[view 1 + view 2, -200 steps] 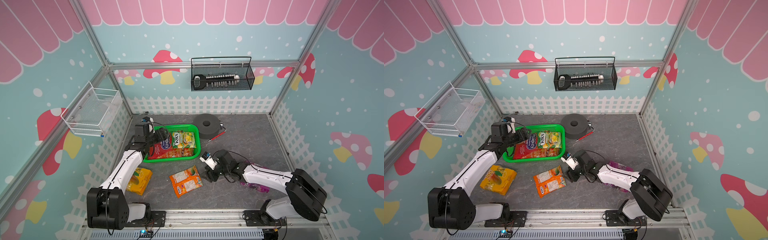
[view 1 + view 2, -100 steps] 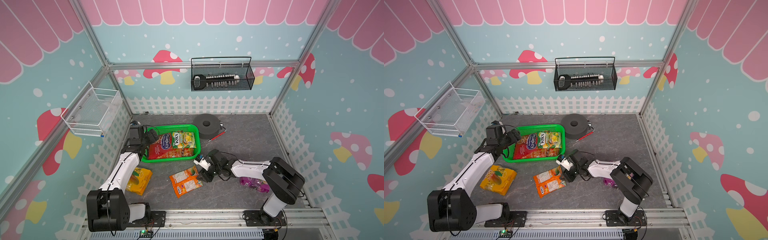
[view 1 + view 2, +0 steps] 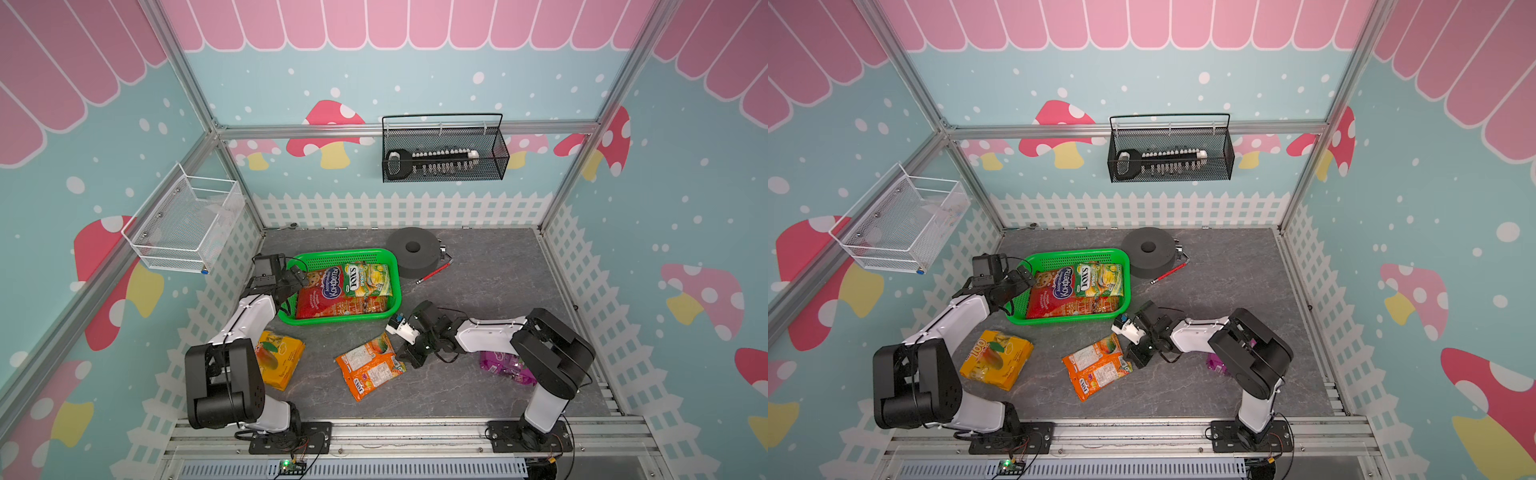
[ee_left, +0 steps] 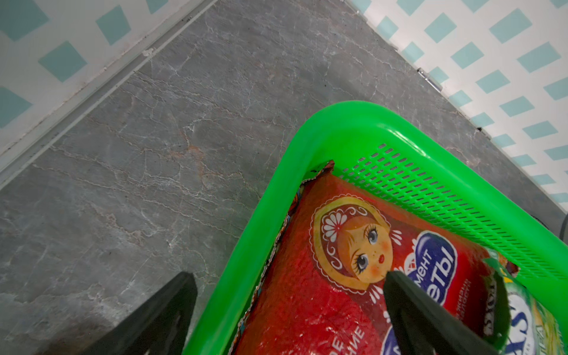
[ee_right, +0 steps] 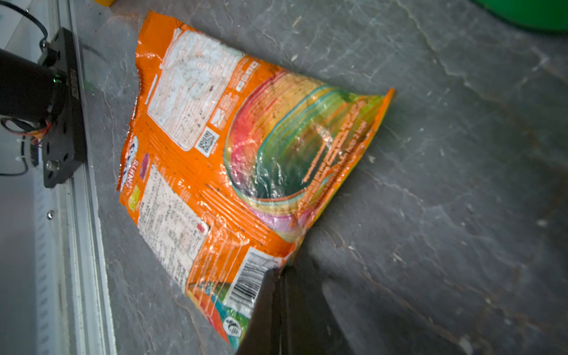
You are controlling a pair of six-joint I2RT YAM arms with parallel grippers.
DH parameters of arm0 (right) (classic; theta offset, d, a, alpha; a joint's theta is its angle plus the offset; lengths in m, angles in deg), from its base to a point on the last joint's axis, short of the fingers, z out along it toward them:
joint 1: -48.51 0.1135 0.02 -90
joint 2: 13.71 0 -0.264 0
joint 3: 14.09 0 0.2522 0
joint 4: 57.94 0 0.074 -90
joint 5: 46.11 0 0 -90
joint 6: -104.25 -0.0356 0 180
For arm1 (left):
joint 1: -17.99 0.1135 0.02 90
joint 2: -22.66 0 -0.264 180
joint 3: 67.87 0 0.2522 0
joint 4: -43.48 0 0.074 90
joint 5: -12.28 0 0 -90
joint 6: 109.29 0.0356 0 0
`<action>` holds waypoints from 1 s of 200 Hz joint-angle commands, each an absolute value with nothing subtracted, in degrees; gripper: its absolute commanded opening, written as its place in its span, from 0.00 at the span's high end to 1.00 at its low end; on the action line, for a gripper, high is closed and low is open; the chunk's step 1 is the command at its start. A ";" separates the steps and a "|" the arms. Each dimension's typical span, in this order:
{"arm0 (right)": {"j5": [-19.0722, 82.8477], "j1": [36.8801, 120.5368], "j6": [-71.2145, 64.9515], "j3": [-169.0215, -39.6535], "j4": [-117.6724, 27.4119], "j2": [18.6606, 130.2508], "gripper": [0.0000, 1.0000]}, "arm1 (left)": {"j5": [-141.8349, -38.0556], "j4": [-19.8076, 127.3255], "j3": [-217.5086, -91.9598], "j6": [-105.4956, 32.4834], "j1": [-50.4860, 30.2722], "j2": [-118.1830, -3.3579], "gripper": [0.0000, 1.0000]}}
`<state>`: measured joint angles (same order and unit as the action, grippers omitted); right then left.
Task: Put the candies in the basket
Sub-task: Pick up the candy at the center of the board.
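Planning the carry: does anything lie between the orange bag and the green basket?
Nothing visible does: in both top views only bare floor separates the orange bag from the near rim of the basket. The right gripper pinches the bag's corner beside that path.

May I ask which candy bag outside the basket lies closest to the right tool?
The orange bag: the right tool pinches its corner; the yellow-orange bag and purple bag lie apart.

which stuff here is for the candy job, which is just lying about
Job: green perforated plastic basket; red shiny candy bag and green-yellow FOX'S bag in it; orange plastic bag, yellow-orange bag and purple bag outside it.
Lying about: dark grey round spool, thin red stick, black wire wall basket, white mesh wall basket.
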<state>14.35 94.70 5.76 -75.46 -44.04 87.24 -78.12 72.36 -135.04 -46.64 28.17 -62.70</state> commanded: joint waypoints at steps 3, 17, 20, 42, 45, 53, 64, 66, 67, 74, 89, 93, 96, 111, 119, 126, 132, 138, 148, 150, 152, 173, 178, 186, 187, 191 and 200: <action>14.76 94.89 5.67 -73.60 -42.40 84.49 1.00 | -82.28 71.85 -136.40 -45.38 28.41 -64.32 0.04; 15.89 94.91 4.95 -72.91 -42.09 82.35 1.00 | -83.48 71.65 -136.68 -44.42 28.42 -65.19 0.11; 16.20 94.85 4.70 -72.84 -42.01 81.87 1.00 | -83.82 71.63 -136.74 -44.27 28.42 -65.42 0.13; 18.90 94.90 4.05 -72.07 -40.67 77.95 1.00 | -87.04 71.52 -137.01 -43.36 28.38 -67.32 0.28; 19.33 94.89 4.06 -71.97 -40.41 77.34 1.00 | -87.85 71.54 -137.00 -43.25 28.33 -67.54 0.30; 20.45 94.90 3.90 -71.64 -39.65 75.66 1.00 | -89.52 71.52 -136.86 -43.04 28.05 -68.23 0.35; 21.32 94.91 4.01 -71.21 -38.63 73.37 1.00 | -90.27 71.56 -136.47 -43.19 27.19 -68.73 0.41; 21.44 94.87 4.05 -71.14 -38.49 72.90 1.00 | -90.28 71.50 -136.43 -43.15 27.04 -68.81 0.42; 21.41 94.85 4.05 -71.11 -38.39 72.66 1.00 | -90.28 71.53 -136.36 -43.17 26.95 -68.87 0.42; 21.35 94.83 4.08 -70.80 -37.79 71.24 1.00 | -90.22 71.52 -136.04 -43.07 26.31 -69.00 0.47; 19.70 94.82 4.37 -70.47 -36.62 68.45 1.00 | -90.28 71.49 -135.61 -42.85 25.17 -69.27 0.51; 19.40 94.82 4.29 -70.47 -36.35 67.76 1.00 | -90.37 71.63 -135.51 -42.70 24.97 -69.35 0.52; 19.33 94.82 4.31 -70.47 -36.14 67.18 1.00 | -90.38 71.63 -135.55 -42.57 24.73 -69.38 0.54; 19.35 94.75 4.61 -70.81 -34.60 64.19 1.00 | -90.57 71.94 -135.27 -41.72 24.16 -69.45 0.62; 19.69 94.74 4.91 -71.23 -33.83 62.48 1.00 | -90.44 72.15 -135.03 -41.15 23.79 -69.32 0.66; 20.08 94.74 5.09 -71.71 -33.23 60.88 1.00 | -90.16 72.43 -134.78 -40.65 23.63 -69.23 0.67; 20.46 94.74 5.27 -72.15 -32.58 59.62 1.00 | -89.47 72.47 -134.58 -40.28 23.39 -69.12 0.68; 21.48 94.74 5.43 -72.81 -31.97 58.28 1.00 | -88.85 72.50 -134.29 -39.85 23.30 -69.02 0.69; 23.55 94.64 5.69 -73.96 -30.65 56.23 1.00 | -87.98 72.49 -133.87 -38.95 23.14 -68.71 0.70; 24.17 94.65 5.72 -74.18 -30.38 55.83 1.00 | -87.69 72.48 -133.78 -38.88 23.17 -68.65 0.71; 24.74 94.60 5.77 -74.48 -30.12 55.42 1.00 | -87.50 72.48 -133.78 -38.82 23.13 -68.61 0.72; 31.39 94.05 6.16 -77.19 -27.66 51.76 1.00 | -87.70 72.39 -133.43 -35.68 23.15 -68.24 0.82; 33.06 93.91 6.25 -77.62 -27.36 50.92 1.00 | -87.81 72.34 -133.38 -35.11 23.11 -68.14 0.85; 35.79 93.86 6.25 -78.25 -27.30 49.38 1.00 | -87.86 72.35 -133.22 -34.25 23.16 -68.13 0.92; 36.15 93.81 6.21 -78.27 -27.26 49.30 1.00 | -87.84 72.36 -133.18 -34.15 23.17 -68.13 0.92; 37.50 93.75 6.17 -78.43 -27.38 48.43 1.00 | -88.02 72.27 -133.03 -33.74 23.07 -68.05 0.93; 40.57 93.68 6.08 -78.84 -27.66 46.85 1.00 | -88.36 72.12 -132.80 -32.84 22.87 -67.98 0.95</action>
<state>30.46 94.26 5.41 -76.18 -27.88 51.17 -88.87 69.86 -134.64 -36.15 23.27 -67.71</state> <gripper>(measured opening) 0.044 0.168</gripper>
